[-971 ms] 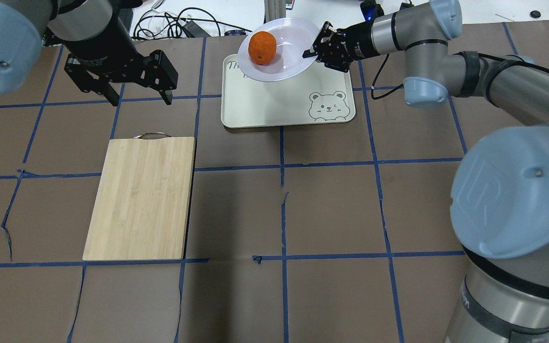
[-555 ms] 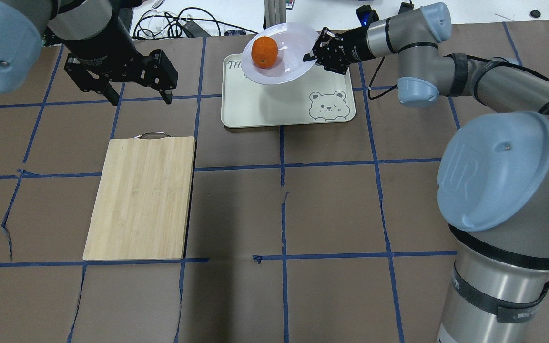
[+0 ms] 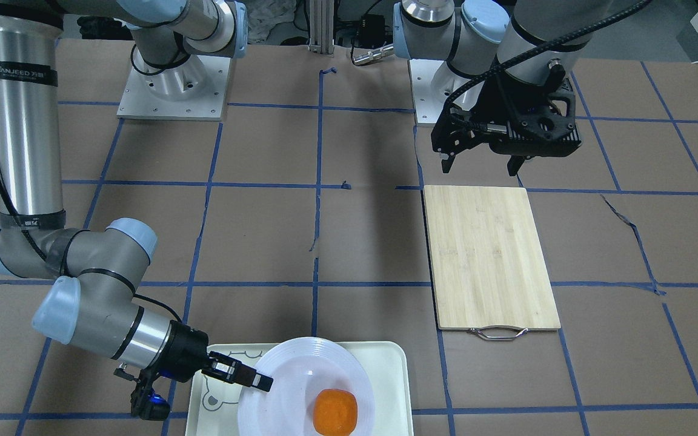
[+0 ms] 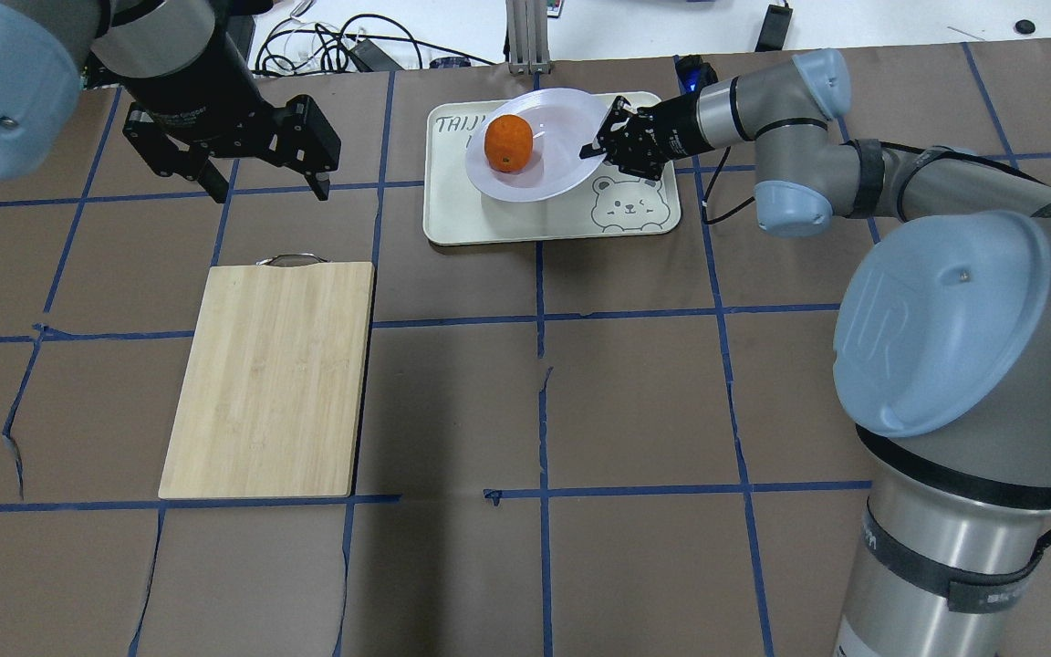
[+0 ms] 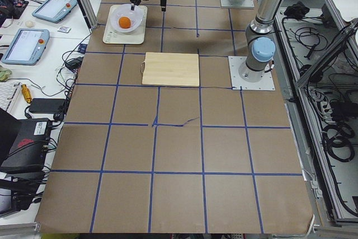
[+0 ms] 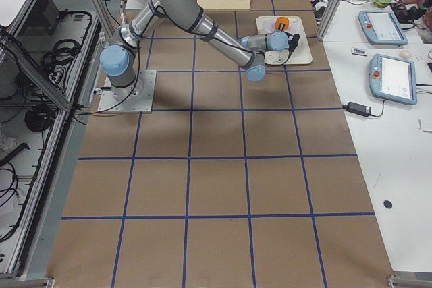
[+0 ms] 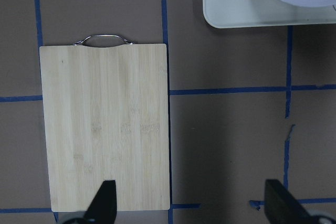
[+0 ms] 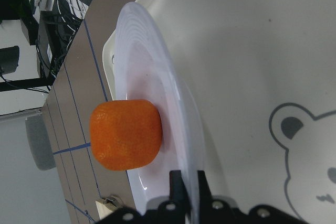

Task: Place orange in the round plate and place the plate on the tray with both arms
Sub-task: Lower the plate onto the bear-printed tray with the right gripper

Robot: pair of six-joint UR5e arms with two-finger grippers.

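The orange (image 4: pixel 507 143) lies in the white round plate (image 4: pixel 539 178), which is over the far part of the cream tray (image 4: pixel 525 224). My right gripper (image 4: pixel 595 146) is shut on the plate's right rim. In the right wrist view the fingers (image 8: pixel 184 182) pinch the rim of the plate (image 8: pixel 173 103), with the orange (image 8: pixel 126 134) just beyond and the tray (image 8: pixel 252 51) close beneath. I cannot tell whether the plate touches the tray. My left gripper (image 4: pixel 270 193) hangs open and holds nothing, left of the tray and above the table.
A bamboo cutting board (image 4: pixel 270 379) with a metal handle lies left of centre, under the left gripper (image 7: pixel 191 203) in the left wrist view. Cables and a post base (image 4: pixel 525 55) sit behind the tray at the table's far edge.
The right arm has brought the plate with the orange down and nearer, from above the tray's far edge to low over the tray. The left arm has stayed still.
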